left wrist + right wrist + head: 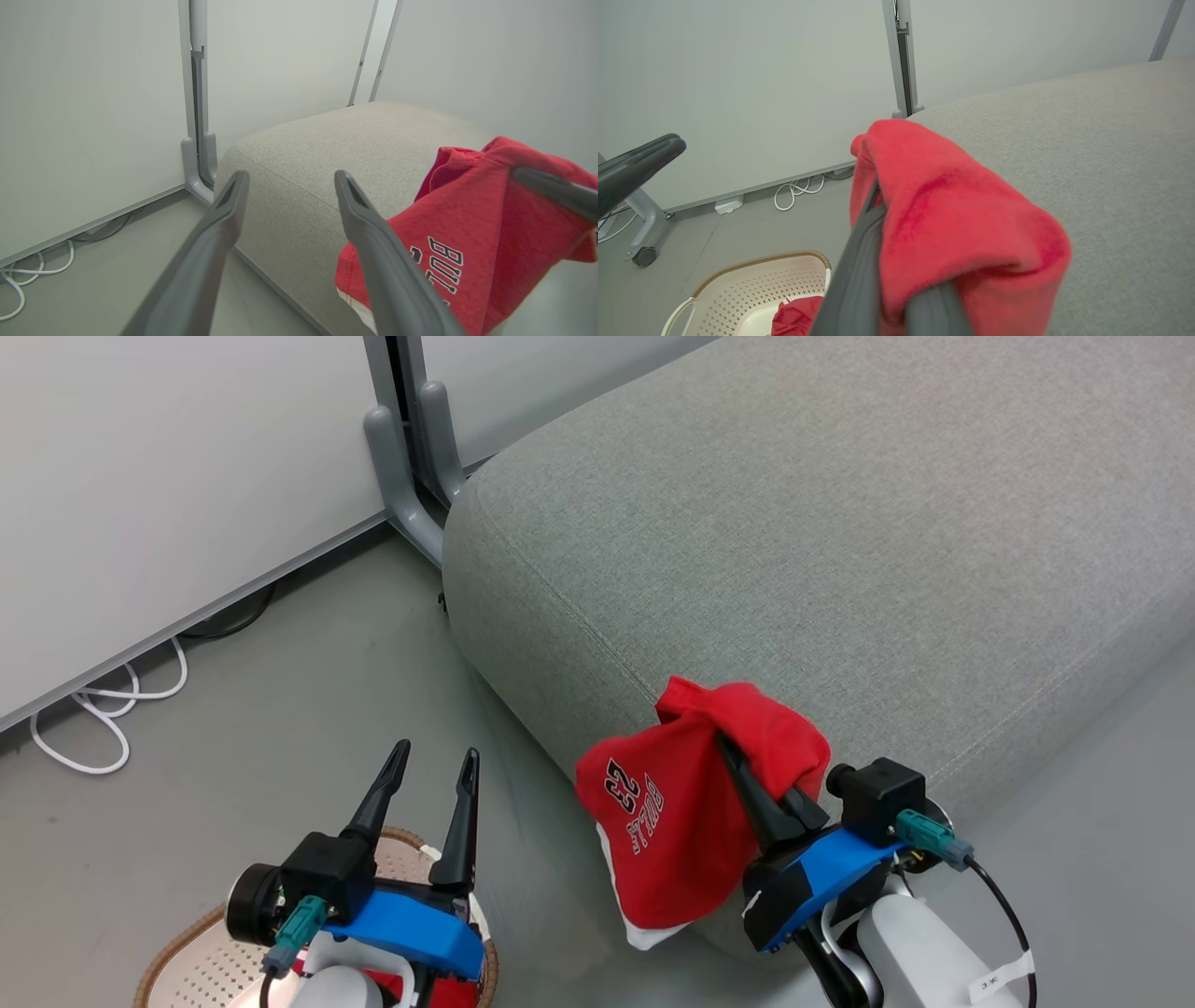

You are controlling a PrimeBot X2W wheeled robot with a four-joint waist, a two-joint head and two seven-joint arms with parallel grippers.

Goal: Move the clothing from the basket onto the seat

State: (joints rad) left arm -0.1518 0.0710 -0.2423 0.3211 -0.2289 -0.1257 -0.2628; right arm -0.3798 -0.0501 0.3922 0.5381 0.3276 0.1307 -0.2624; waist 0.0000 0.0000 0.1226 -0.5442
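At seat's near edge, 5 o'clock in the head view: BULL 23 garment (686, 821) hangs bunched from the right gripper (724, 745). Most of the cloth lies against the cushion's front face, not on top.
Right gripper state: long fingers pinched on a fold of the garment, tips buried in cloth.
Risk, early release: the white-trimmed hem hangs toward 6 o'clock over the floor. Let go here, it likely slides off the seat (840, 551).
Risk, snag: cloth wraps over one finger and may cling when the jaws part.
Right arm pose: forearm low at 5 o'clock, fingers aimed toward 11 o'clock, up at the cushion.
Second red garment (796, 317): in the basket (752, 289), at 7 o'clock.
Left gripper (437, 749): fingers spread, holding nothing, above the basket, pointing to 12 o'clock.
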